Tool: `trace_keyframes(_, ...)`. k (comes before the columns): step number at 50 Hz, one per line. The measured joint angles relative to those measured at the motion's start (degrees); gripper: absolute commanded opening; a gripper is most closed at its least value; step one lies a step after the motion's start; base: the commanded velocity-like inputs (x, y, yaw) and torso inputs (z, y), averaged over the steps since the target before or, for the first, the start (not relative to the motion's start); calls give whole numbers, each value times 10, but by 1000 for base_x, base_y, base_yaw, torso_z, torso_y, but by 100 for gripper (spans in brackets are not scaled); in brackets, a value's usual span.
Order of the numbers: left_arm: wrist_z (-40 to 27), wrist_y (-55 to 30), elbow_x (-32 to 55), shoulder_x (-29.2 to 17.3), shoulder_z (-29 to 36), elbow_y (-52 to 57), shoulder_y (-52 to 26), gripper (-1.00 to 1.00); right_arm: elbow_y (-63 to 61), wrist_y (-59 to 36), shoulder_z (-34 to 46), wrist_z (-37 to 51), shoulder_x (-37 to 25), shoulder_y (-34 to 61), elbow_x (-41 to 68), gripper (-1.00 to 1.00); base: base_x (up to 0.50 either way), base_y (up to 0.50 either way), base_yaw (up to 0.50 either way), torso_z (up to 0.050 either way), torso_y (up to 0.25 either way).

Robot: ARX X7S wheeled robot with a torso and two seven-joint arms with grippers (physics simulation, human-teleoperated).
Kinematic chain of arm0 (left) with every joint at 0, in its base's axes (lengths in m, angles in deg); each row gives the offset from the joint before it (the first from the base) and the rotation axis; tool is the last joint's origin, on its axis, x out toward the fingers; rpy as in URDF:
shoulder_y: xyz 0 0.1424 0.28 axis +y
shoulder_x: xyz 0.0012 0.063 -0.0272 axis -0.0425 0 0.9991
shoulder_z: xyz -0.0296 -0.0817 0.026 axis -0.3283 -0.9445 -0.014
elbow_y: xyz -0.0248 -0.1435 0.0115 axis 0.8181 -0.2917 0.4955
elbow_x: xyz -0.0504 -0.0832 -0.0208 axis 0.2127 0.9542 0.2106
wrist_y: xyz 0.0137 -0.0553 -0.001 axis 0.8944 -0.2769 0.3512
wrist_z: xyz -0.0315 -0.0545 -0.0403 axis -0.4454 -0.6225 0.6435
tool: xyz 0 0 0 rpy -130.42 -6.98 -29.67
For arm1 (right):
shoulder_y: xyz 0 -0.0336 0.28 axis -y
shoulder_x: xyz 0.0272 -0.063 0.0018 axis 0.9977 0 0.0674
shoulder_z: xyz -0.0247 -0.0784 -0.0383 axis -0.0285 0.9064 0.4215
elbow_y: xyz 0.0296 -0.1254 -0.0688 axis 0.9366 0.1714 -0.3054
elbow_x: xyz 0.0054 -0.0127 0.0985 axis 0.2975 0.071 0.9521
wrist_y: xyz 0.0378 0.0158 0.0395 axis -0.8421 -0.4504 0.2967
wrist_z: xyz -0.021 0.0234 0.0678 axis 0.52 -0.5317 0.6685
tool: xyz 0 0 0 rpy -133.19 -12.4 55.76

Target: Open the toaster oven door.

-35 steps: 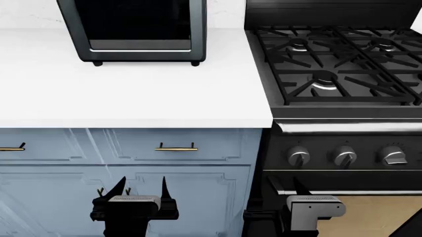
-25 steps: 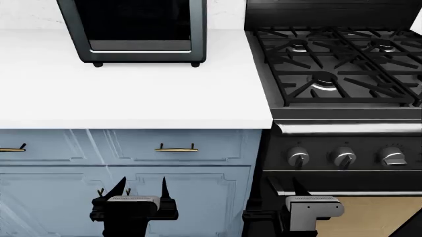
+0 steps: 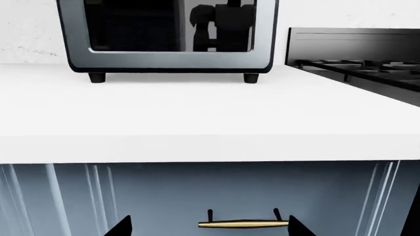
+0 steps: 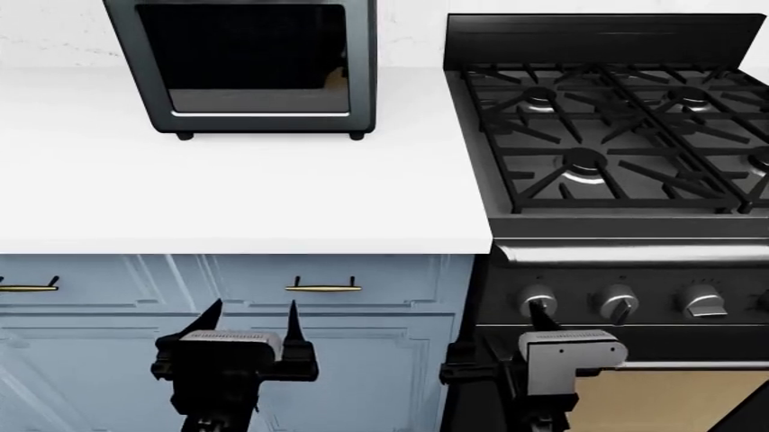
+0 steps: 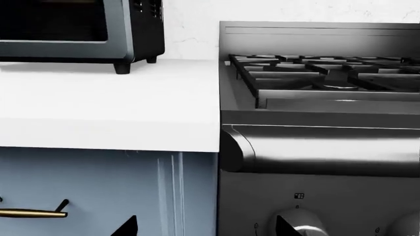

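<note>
Toaster oven door (image 4: pixel 247 61), one, shut.

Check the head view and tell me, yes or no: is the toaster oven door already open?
No: the toaster oven door sits flush and shut against the toaster oven, with both grippers low by the cabinets.

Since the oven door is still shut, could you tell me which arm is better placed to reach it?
The left. Its end effector sits open below the counter, roughly in line with the toaster oven door. The right end effector hangs in front of the range, off to the side.
</note>
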State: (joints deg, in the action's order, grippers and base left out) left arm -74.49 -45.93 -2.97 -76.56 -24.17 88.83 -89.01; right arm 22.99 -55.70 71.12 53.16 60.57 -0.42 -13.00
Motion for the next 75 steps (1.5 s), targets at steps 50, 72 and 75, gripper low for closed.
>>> trace_keyframes(50,14,-360,83,-89,-22,167,-259,100,-80,-245,-10,-2,-51,221,75,100,79,0,0,28,0)
trace_keyframes(72,11,-362,90,-94,-19,166,-260,100,-74,-243,-2,3,-55,221,83,100,287,0,0,0,0)
trace_keyframes(75,11,-360,90,-95,-18,165,-259,100,-72,-241,-1,4,-55,221,84,100,285,0,0,0,0)
